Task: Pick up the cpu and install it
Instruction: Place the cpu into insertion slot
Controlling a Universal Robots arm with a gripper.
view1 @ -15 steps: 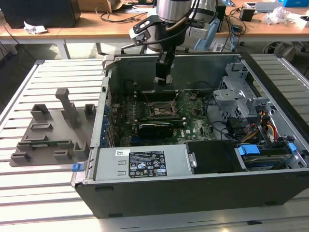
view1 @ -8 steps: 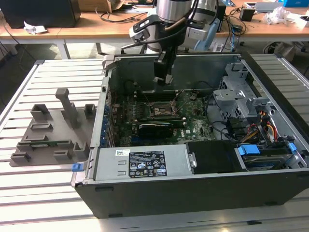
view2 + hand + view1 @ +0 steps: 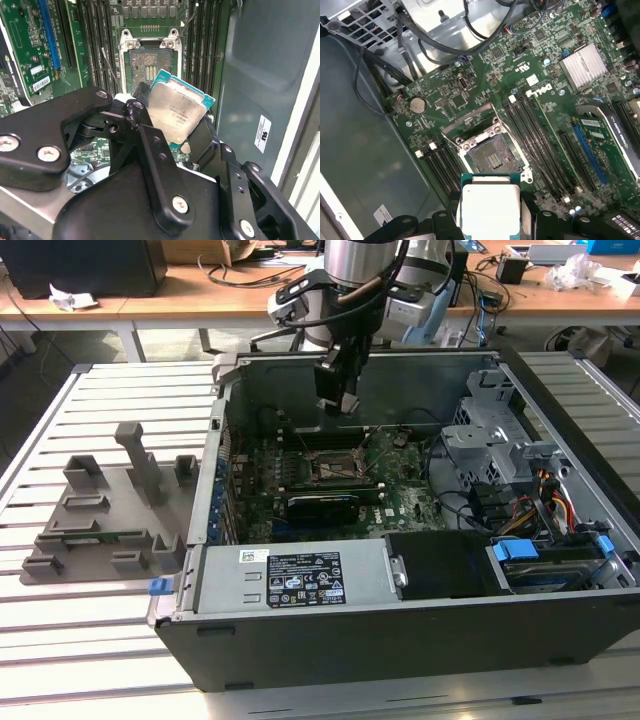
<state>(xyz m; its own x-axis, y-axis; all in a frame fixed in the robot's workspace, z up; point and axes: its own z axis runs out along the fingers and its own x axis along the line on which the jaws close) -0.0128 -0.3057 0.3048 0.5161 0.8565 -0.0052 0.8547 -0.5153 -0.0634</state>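
Open computer case (image 3: 300, 650) on a slatted metal table (image 3: 100, 640). Inside it are a green motherboard (image 3: 400, 505), a grey sheet-metal power supply (image 3: 290, 580) with a printed label, drive cages and loose dark cables. The gripper (image 3: 338, 390) hangs inside the case above the board, its black fingers (image 3: 150, 145) clamped on opposite edges of the cpu (image 3: 177, 110). The cpu is a flat square with a dull silvery lid (mottled on top) and a teal-green rim, held in the air over the socket (image 3: 492, 152) and apart from it. The socket is square and metal-framed, its pin field exposed. A grey plastic fixture (image 3: 110, 510) with upright posts stands outside the case, at the exterior view's left.
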